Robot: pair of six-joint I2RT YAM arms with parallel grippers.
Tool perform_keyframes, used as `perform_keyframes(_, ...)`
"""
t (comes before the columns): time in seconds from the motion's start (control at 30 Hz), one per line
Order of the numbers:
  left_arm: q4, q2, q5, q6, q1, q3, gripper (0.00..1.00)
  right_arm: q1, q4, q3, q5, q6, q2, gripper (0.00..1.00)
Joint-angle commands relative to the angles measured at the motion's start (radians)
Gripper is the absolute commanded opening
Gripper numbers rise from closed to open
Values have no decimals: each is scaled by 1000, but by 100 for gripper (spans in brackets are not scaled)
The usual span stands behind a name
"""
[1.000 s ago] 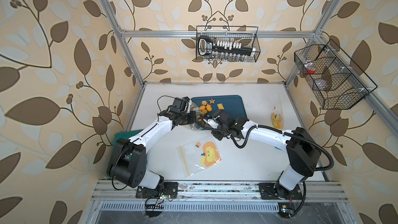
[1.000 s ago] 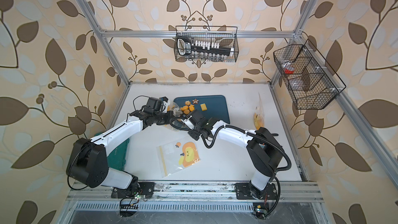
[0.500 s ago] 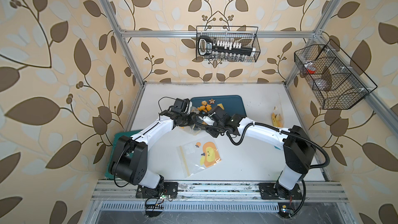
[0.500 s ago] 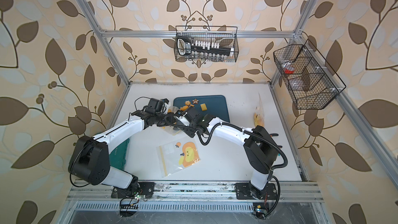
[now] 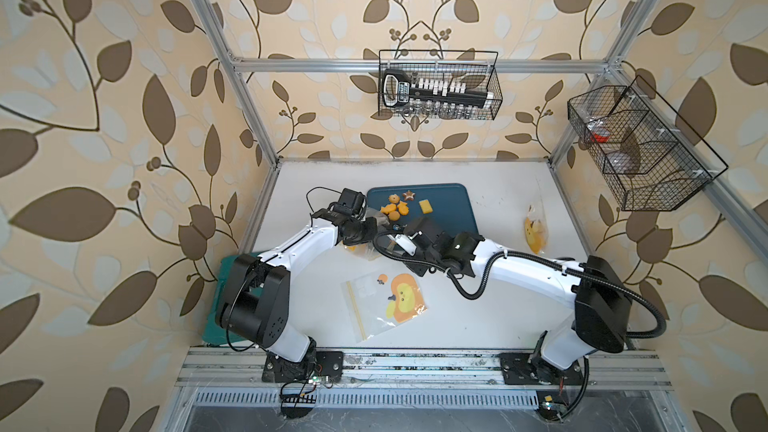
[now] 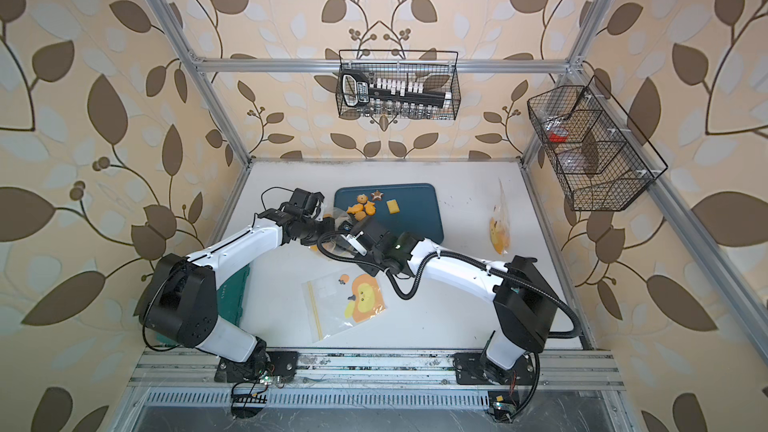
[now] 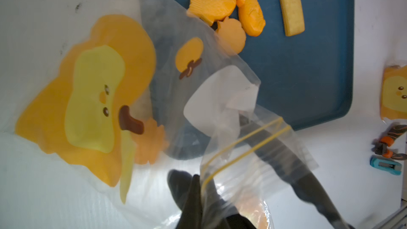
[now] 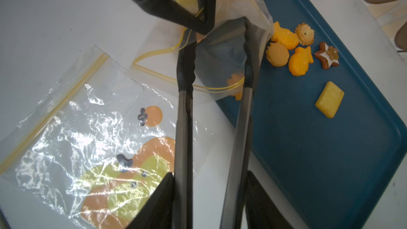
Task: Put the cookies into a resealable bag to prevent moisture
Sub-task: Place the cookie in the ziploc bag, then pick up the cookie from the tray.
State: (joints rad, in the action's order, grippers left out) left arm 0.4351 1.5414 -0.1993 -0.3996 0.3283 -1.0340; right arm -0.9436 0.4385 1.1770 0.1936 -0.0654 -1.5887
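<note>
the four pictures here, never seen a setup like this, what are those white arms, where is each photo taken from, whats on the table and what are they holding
Those are two white robot arms fixed to a rail at the table's edge. Each ends in a two-fingered end effector. Two pictures look down from overhead, side by side and nearly identical. The other two come from cameras on the arms' wrists.

On the white table sits a dark blue tray with small orange, yellow and brown cookies. A spare clear plastic bag with an orange cartoon print lies flat nearby.

The left end effector pinches the rim of another clear resealable bag. The right end effector grips grey metal tongs with black tips, and those tips reach into that bag's open mouth.
</note>
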Motion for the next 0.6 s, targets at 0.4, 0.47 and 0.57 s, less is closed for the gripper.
perform_keyframes(0.4,22,15,72,-29,-3,-49,0,59,-106,-269,61,212,328,43)
perform_keyframes(0.47,31,10,89,-32,-3,-49,0,83,-118,-283,6,218,325,43)
perform_keyframes(0.57,51,-1,150,-50,-4,-48,0,114,-113,-285,-44,226,289,45)
